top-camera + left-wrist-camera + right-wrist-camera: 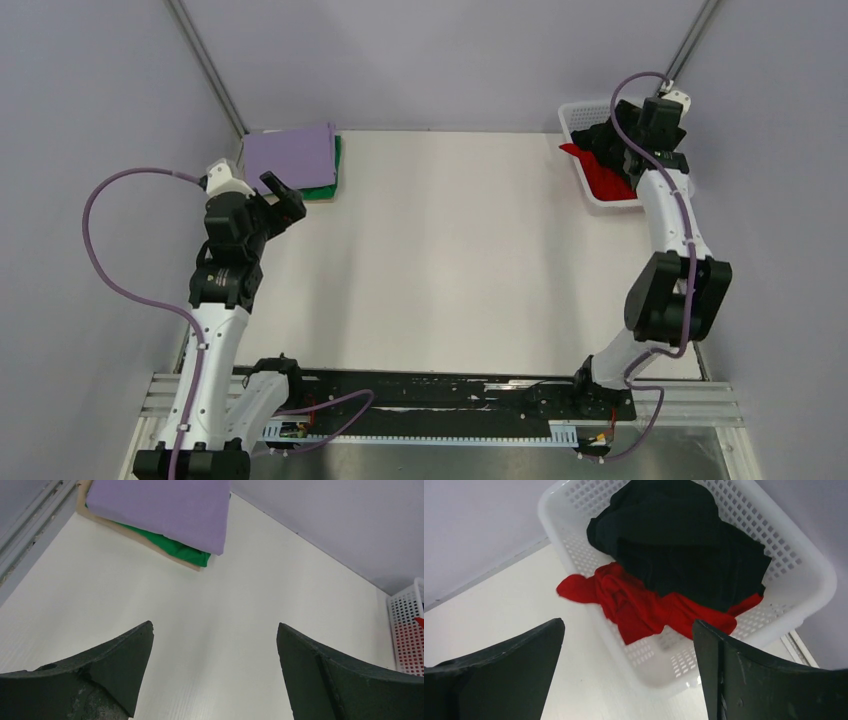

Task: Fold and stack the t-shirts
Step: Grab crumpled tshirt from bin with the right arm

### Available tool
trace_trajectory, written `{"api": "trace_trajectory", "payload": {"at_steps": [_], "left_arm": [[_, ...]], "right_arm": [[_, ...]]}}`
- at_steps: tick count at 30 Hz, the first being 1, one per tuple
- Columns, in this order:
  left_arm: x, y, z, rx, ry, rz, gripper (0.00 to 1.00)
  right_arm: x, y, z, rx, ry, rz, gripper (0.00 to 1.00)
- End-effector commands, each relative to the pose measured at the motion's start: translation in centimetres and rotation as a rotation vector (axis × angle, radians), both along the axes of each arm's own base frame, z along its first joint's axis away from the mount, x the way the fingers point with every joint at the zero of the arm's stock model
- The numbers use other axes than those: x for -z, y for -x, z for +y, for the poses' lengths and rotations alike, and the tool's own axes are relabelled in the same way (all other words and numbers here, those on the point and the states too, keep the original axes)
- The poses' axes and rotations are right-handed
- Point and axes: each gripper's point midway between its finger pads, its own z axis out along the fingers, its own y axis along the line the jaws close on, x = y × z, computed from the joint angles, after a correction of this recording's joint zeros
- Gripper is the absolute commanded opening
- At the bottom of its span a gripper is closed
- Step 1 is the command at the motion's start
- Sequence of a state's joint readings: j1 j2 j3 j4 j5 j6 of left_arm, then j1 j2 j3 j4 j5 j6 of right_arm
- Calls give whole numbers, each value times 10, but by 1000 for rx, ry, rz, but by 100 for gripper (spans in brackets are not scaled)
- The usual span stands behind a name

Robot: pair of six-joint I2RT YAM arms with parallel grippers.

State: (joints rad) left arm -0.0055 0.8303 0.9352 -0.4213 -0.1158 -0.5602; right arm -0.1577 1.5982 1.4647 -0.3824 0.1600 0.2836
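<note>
Right wrist: one basket; one black tee; one red tee.

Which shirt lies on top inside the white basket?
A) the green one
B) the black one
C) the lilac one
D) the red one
B: in the right wrist view the black shirt lies over the red shirt inside the basket.
</note>
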Motion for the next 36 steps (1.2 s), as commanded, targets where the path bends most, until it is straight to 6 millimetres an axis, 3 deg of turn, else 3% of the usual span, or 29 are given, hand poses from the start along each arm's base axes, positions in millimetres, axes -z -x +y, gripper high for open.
{"api": "trace_trajectory", "payload": {"at_steps": [1, 6, 12, 14, 16, 19, 24, 28, 32, 34, 36], "left_arm": [[-5, -2, 3, -24, 14, -53, 100], [0, -7, 7, -45, 7, -41, 100], [11, -15, 6, -48, 21, -18, 100], [13, -18, 5, -45, 24, -13, 100], [15, -20, 5, -44, 23, -9, 100], [15, -22, 6, -46, 20, -7, 100], [13, -22, 4, -36, 18, -15, 100], [11, -21, 3, -29, 22, -18, 100], [7, -18, 2, -25, 30, -32, 100], [6, -16, 0, -20, 39, -37, 100], [5, -15, -3, -8, 48, -40, 100]], "right_arm": [[-2, -55, -25, -61, 30, -22, 100], [34, -108, -45, -73, 90, 36, 99], [73, -156, -56, -108, 106, 48, 93], [84, -171, -59, -109, 104, 43, 74], [76, -180, -67, -72, 117, 11, 37], [29, -186, -77, -15, 155, -82, 3], [-94, -165, -91, 83, 270, -331, 0], [-196, -128, -88, 130, 338, -539, 0], [-276, -90, -56, 22, 328, -711, 0], [-312, -66, -29, -83, 304, -793, 0], [-336, -45, 5, -228, 261, -855, 0]]}}
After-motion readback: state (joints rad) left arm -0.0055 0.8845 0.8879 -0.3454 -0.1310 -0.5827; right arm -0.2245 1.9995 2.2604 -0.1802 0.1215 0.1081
